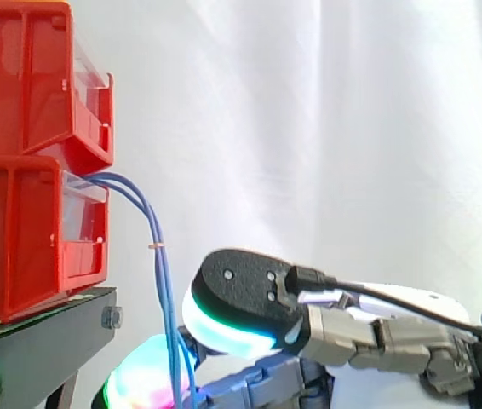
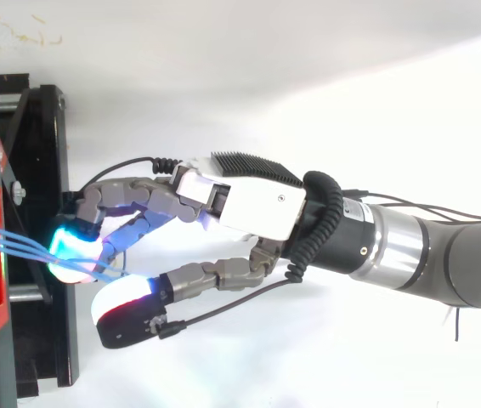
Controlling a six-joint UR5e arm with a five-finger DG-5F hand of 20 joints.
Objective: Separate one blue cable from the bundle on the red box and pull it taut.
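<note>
The grey robot arm (image 2: 444,255) reaches in level from the right, and its hand (image 2: 257,208) stretches towards the black metal stand (image 1: 45,341). The bent fingers bunch together at the stand's edge, and their glowing cyan and white fingertips (image 2: 70,255) have not yet closed on the thin blue cables (image 1: 160,273), which run in between the pads. The thumb (image 2: 126,310), with its white pad and black back, juts out to one side, clear of the strands. Two red plastic bins sit stacked on the stand before the white curtain (image 1: 352,128). The cables come out over the clear front lip of the lower red bin (image 1: 20,247), arch forward and hang down in front of the stand into the fingers, with a small pale tie (image 1: 156,245) around them partway down. What lies inside that bin, or inside the upper red bin (image 1: 20,85), I cannot make out.
</note>
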